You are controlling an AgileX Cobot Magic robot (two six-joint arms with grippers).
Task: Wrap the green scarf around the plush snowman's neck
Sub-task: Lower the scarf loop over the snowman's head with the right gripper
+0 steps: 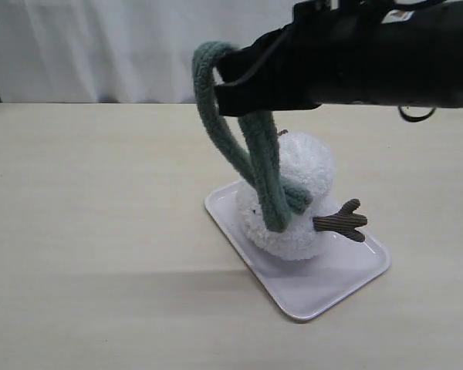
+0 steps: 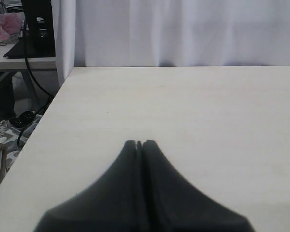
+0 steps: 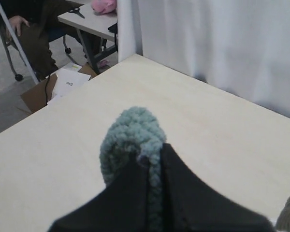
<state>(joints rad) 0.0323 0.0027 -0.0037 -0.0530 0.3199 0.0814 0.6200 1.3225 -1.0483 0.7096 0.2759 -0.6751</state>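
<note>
Right gripper (image 3: 152,153) clamped the green scarf (image 1: 216,123) mid-length above the plush snowman (image 1: 309,166) on its tray (image 1: 324,293), tails hung across its front. Left gripper (image 2: 139,143) sat closed, empty. Wrapping looked not yet begun; next move likely needed a tail carried round the neck.

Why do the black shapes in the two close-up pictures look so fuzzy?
Left wrist view: the left gripper sits close to the lens, out of focus; table beyond is sharper. Right wrist view: likewise the right gripper and the green scarf.
</note>
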